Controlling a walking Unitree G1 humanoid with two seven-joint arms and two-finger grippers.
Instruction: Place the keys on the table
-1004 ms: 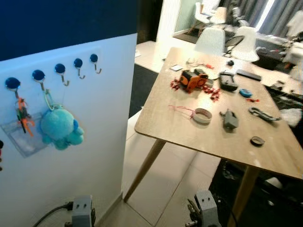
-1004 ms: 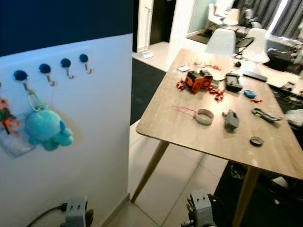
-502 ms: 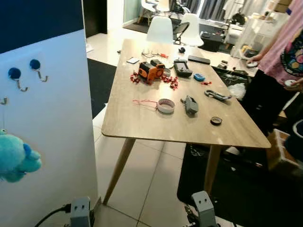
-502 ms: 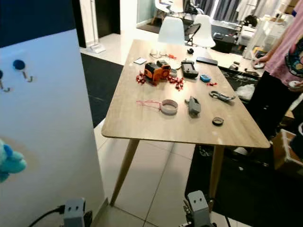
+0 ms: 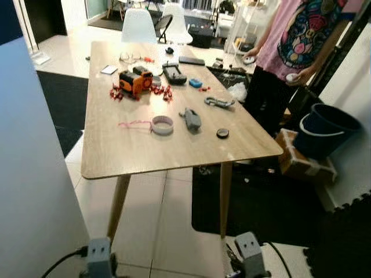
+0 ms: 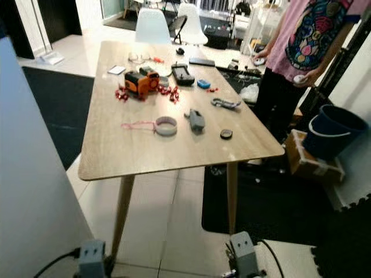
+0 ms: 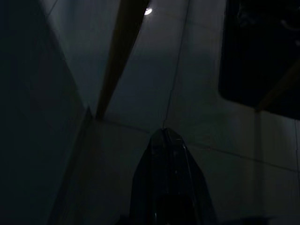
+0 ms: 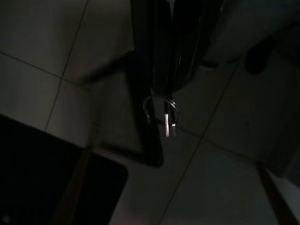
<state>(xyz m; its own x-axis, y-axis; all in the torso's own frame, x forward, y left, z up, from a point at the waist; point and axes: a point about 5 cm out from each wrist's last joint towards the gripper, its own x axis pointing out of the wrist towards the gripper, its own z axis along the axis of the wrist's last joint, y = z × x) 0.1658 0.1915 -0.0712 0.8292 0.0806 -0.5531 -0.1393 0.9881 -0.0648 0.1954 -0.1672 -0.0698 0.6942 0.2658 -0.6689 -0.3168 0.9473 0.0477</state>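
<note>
Cluttered wooden worktop [image 5: 145, 147] ahead, person [image 5: 290, 46] at far side. Right hand [image 8: 164, 101] low over floor tiles [image 8: 42, 93], clenched on keys [image 8: 165, 115]. Left hand [image 7: 166, 140]: can't tell.

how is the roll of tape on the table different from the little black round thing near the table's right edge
The roll of tape is pale grey-white and an open ring with a hollow middle; the black round thing is dark and looks lower. The tape is clearly the larger. The tape has a pink cord lying beside it; the black one lies alone. Both lie flat on the wooden table.

Left gripper [image 7: 167, 140] hangs over dim tiled floor [image 7: 140, 84] near a table leg [image 7: 119, 56]
</note>
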